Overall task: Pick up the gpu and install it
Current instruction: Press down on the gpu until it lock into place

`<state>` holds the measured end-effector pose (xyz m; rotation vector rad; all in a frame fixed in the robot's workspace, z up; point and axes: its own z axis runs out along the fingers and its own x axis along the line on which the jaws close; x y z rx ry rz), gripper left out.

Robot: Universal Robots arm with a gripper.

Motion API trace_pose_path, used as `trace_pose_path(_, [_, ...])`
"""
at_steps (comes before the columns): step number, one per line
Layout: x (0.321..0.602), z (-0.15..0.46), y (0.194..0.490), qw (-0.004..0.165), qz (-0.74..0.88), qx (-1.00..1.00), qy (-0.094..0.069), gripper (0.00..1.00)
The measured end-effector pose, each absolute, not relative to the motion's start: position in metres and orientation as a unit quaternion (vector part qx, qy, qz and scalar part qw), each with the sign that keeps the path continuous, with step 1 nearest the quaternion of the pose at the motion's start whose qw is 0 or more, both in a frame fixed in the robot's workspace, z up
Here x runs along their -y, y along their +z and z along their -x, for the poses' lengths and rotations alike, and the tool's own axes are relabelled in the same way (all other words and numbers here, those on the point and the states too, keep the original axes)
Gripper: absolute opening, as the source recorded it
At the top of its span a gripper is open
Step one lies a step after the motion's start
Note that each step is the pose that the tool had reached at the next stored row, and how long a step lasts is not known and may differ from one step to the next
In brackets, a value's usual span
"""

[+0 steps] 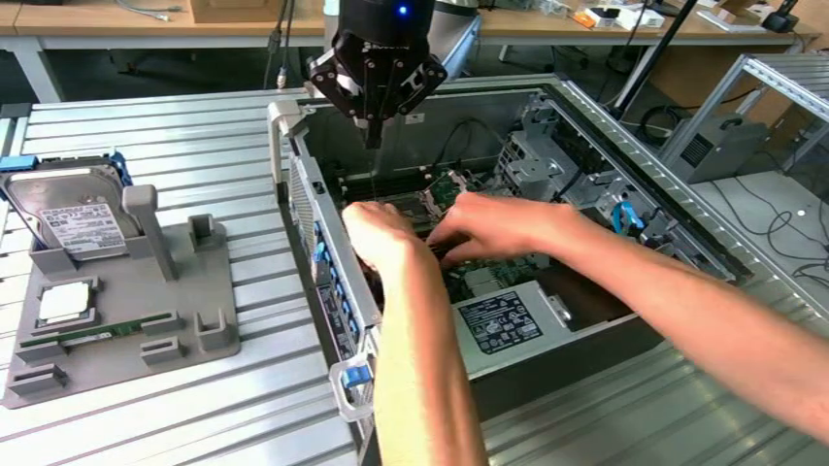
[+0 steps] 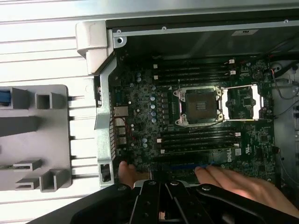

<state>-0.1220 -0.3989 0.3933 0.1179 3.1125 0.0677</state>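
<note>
Technician: State the gripper position.

Inspector: The gripper hangs above the far end of the open computer case, over the motherboard. It touches nothing.

Technician: Finger state?

Inspector: The fingers are drawn together to a narrow point, with nothing between them.

Technician: Locate the gpu.

Inspector: The gpu cannot be made out. Two hands of a person are inside the case. One hand is near the case wall at the exterior view's left; the other hand lies just beside it, toward the exterior view's right. Both cover the board area near the blue slot, on the side of the CPU socket nearer the gripper in the wrist view.

Technician: Items outside the case?

Inspector: A grey fixture sits on the ribbed metal table, at the exterior view's left of the case. It holds a hard drive standing tilted and a green memory stick lying flat.
</note>
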Motion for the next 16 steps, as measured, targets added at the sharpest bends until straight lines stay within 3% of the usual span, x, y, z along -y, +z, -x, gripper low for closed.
trace_pose_path(16, [0.3989,0.1222,0.3933,0.013,-0.038,-0.999,0.022,0.11])
